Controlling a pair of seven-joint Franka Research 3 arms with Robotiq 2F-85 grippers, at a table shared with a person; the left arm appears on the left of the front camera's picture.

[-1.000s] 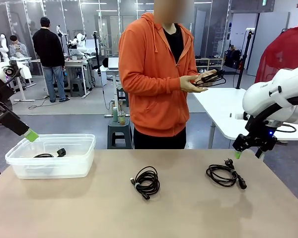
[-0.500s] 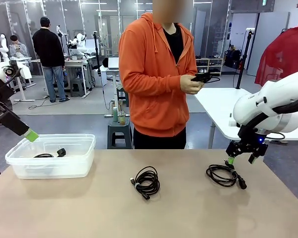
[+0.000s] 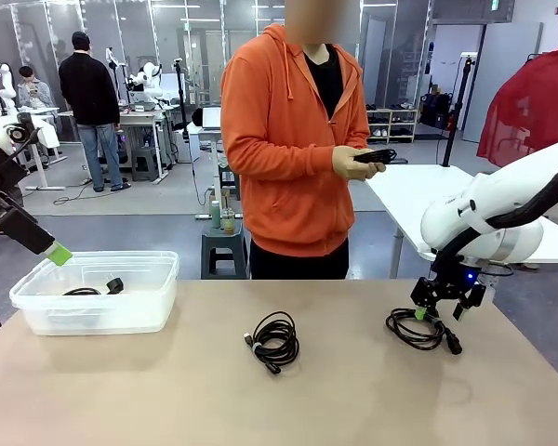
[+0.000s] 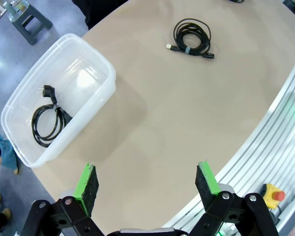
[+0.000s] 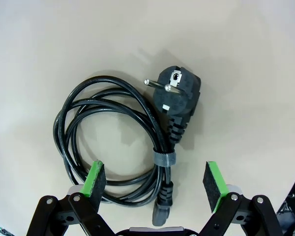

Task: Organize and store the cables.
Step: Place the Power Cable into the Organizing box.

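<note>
Three coiled black cables show on the table side. One with a power plug [image 5: 179, 93] lies at the table's right [image 3: 418, 328], and my right gripper [image 3: 439, 313] hangs open just above it, its pads [image 5: 94, 179] straddling the coil's tied end. A second cable [image 3: 274, 339] lies mid-table, also seen far off in the left wrist view [image 4: 191, 38]. A third cable [image 4: 49, 120] rests inside the clear plastic bin [image 3: 158, 279]. My left gripper [image 3: 58, 253] is open and empty, high above the bin [image 4: 108, 73]. The person holds another cable [image 3: 372, 156] in both hands.
The person in an orange hoodie [image 3: 288, 139] stands at the far edge, behind the middle of the table. The bin sits at the table's left end. A white side table [image 3: 409, 190] stands behind on the right. Bare tabletop lies between the coils.
My right arm has come down and leftward until its gripper sits right over the right-hand cable. The person has lowered and gathered the cable in their hands. The left arm has stayed still.
</note>
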